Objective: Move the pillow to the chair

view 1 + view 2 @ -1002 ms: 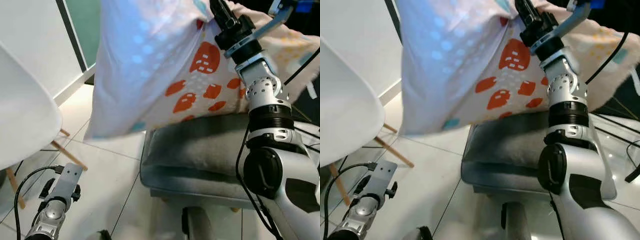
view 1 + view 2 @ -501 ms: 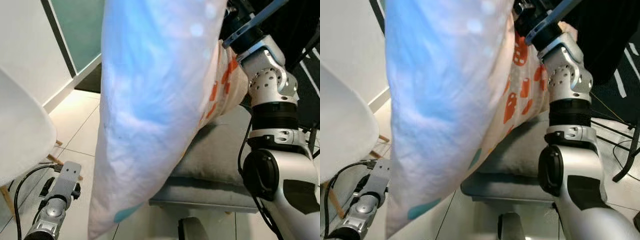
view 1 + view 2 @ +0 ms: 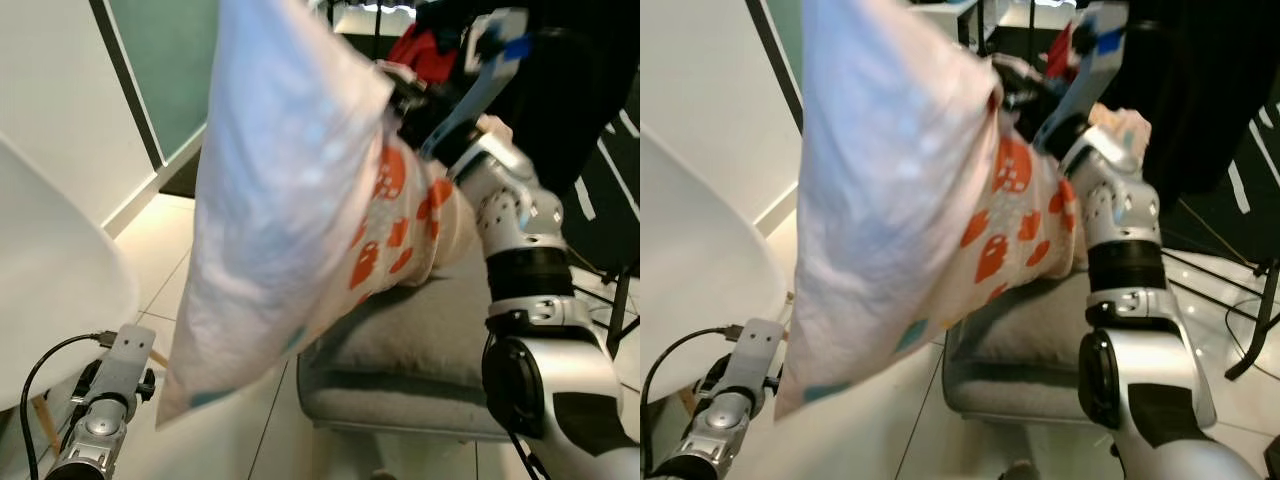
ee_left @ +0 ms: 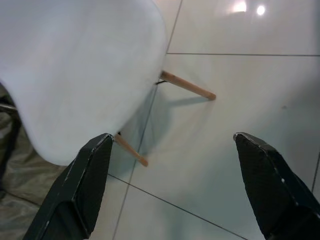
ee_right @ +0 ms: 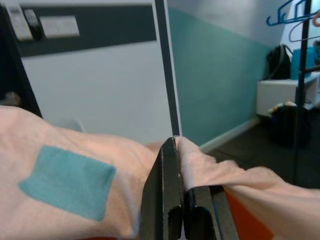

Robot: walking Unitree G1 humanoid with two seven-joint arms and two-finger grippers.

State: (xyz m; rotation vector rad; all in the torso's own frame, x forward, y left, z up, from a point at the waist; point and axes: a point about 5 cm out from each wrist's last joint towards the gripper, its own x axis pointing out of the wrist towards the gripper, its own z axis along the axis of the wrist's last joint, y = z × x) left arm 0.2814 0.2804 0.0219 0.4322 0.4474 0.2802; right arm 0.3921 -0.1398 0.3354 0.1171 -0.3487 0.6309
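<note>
Nearest us, our left pincer [image 4: 170,190] hangs low with its fingers spread apart, empty, over glossy floor tiles [image 4: 240,90] beside the chair [image 3: 50,290], a smooth white moulded shell on slim wooden legs. Higher up, our right pincer [image 5: 175,195] is clenched on a fold of the pillow [image 3: 300,210]. A moment ago the pillow draped almost straight down; now it has swung up and leftward, slanting toward the chair, so we judge the carry underway. It is soft, limp cotton, pale with orange and teal prints. Behind sits a grey upholstered seat [image 3: 420,340].
</note>
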